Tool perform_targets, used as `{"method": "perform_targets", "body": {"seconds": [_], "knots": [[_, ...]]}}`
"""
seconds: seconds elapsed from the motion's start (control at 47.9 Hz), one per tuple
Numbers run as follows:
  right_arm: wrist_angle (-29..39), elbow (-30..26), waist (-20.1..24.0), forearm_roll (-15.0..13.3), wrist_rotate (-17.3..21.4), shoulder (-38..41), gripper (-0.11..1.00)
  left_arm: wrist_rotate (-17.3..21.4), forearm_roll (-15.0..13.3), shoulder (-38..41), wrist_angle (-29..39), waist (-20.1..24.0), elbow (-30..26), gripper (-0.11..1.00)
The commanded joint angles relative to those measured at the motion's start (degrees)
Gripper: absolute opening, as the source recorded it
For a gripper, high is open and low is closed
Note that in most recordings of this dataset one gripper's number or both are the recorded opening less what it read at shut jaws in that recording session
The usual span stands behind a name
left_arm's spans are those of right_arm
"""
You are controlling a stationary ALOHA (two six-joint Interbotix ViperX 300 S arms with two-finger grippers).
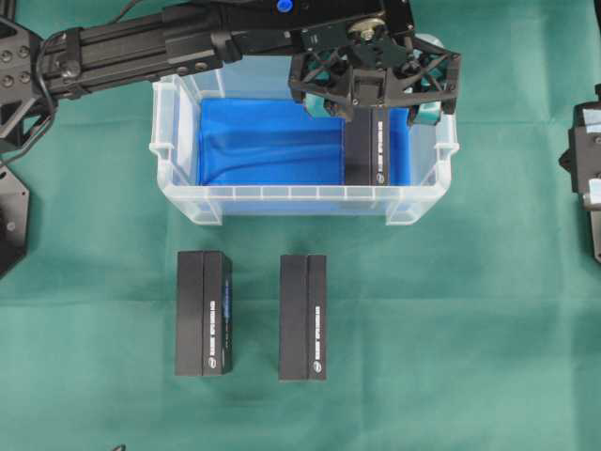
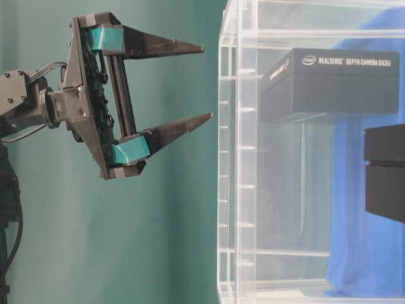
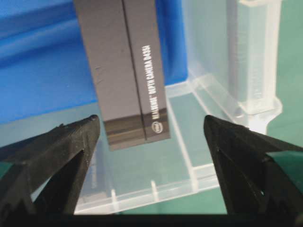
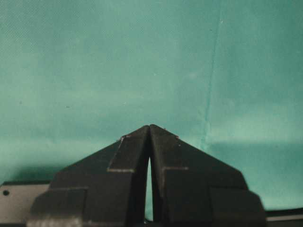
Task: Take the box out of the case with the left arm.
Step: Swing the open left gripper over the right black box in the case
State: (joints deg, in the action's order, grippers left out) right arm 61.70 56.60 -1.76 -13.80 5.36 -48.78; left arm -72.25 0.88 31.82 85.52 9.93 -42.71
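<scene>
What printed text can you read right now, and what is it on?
"intel REALSENSE DEPTH CAMERA D435i": side of the box in the case.
"REALSENSE DEPTH CAMERA D435i" with a round logo: same box in the left wrist view.
Left box on the cloth and right box on the cloth: white print, too small to read.

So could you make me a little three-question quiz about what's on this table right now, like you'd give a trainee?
1. True or false: the left tool is clamped on the box in the case.
2. How many black boxes lie on the green cloth outside the case?
3. The right tool is: A) wide open, B) shut with nothing in it, C) holding a box.

Key:
1. False; its fingers stand wide open above the box.
2. Two: the left box and the right box.
3. B.
</scene>
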Motion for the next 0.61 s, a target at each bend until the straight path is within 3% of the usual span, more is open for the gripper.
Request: {"method": "perform_targets", "body": {"seconds": [0.0, 0.584], "knots": [[-0.4, -1.1, 0.0, 0.1, 0.1, 0.3, 0.07, 0.0, 0.2, -1.1, 0.0, -0.1, -1.4, 0.92], [-0.4, -1.2, 0.0, 0.1, 0.2, 0.2, 0.07, 0.3, 0.2, -1.2, 0.4, -0.4, -1.2, 0.92]]}}
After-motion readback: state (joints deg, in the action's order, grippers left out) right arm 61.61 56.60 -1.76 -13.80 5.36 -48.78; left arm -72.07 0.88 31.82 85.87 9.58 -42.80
